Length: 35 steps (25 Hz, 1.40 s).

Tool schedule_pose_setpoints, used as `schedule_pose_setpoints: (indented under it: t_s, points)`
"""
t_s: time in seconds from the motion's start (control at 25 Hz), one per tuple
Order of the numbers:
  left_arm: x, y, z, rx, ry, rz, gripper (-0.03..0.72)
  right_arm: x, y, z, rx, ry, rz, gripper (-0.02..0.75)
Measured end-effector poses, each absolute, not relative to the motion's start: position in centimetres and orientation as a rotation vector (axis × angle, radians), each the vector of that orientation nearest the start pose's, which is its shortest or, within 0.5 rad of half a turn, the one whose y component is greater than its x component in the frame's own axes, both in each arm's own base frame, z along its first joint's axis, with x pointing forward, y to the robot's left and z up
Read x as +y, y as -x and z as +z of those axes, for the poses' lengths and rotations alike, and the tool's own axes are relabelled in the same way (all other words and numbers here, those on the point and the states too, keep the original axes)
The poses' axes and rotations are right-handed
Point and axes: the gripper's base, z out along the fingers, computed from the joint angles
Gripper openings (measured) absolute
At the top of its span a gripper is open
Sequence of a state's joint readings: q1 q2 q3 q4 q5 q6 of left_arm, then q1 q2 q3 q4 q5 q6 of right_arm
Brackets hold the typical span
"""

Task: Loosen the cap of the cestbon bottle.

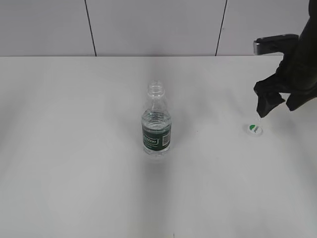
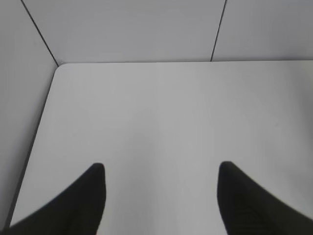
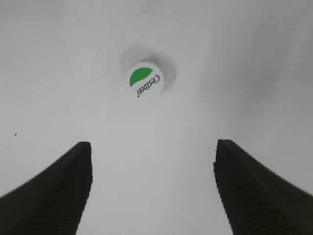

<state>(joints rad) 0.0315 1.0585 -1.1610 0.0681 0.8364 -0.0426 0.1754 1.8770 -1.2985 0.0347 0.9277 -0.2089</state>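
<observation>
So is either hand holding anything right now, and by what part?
Nothing is held. The right hand is open above the cap, which lies on the table. The left hand is open and empty.

We see the cestbon bottle [image 1: 156,122] standing upright near the middle of the table [image 1: 74,163], well apart from every edge. The cap [image 1: 254,129] lies flat on the table far to its right, toward the right edge. The right gripper [image 1: 275,103] hangs just above and behind the cap.
</observation>
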Motion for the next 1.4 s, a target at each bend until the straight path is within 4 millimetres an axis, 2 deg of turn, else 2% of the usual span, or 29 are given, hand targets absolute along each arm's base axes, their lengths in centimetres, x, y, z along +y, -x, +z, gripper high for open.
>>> schedule_pose_setpoints:
  t_s: [0.08, 0.28, 0.36, 0.64, 0.8, 1.08, 1.32, 1.4]
  points:
    - [1.1, -19.5, 40.4, 2.189, 0.053, 0.078, 0.446, 6.6, -35.9, 20.3, 2.908, 0.538, 0.039, 0.591]
    - [0.9, -15.9, 39.5, 2.139, 0.036, 0.085, 0.446, 6.4, -35.0, 23.5, 2.819, 0.526, 0.032, 0.591]
    - [0.9, -13.8, 39.1, 2.104, 0.029, 0.09, 0.446, 6.4, -34.6, 24.7, 2.786, 0.521, 0.03, 0.591]
    - [0.8, -9.2, 34.8, 2.09, 0.012, 0.103, 0.445, 6.1, -33.2, 28.3, 2.683, 0.504, 0.028, 0.591]
    - [0.7, -6.4, 33.7, 2.019, 0.014, 0.102, 0.442, 5.9, -32.2, 30.2, 2.63, 0.496, 0.024, 0.591]
    - [0.5, -1.9, 32.6, 1.879, 0.013, 0.106, 0.442, 5.6, -30.7, 32.6, 2.57, 0.487, 0.022, 0.591]
    - [0.1, 1.1, 30.5, 1.888, 0.004, 0.065, 0.441, 5.4, -29.6, 34.0, 2.529, 0.48, 0.021, 0.591]
    - [0.0, 1.4, 30.2, 1.911, 0.004, 0.052, 0.441, 5.4, -29.3, 34.3, 2.521, 0.478, 0.022, 0.591]
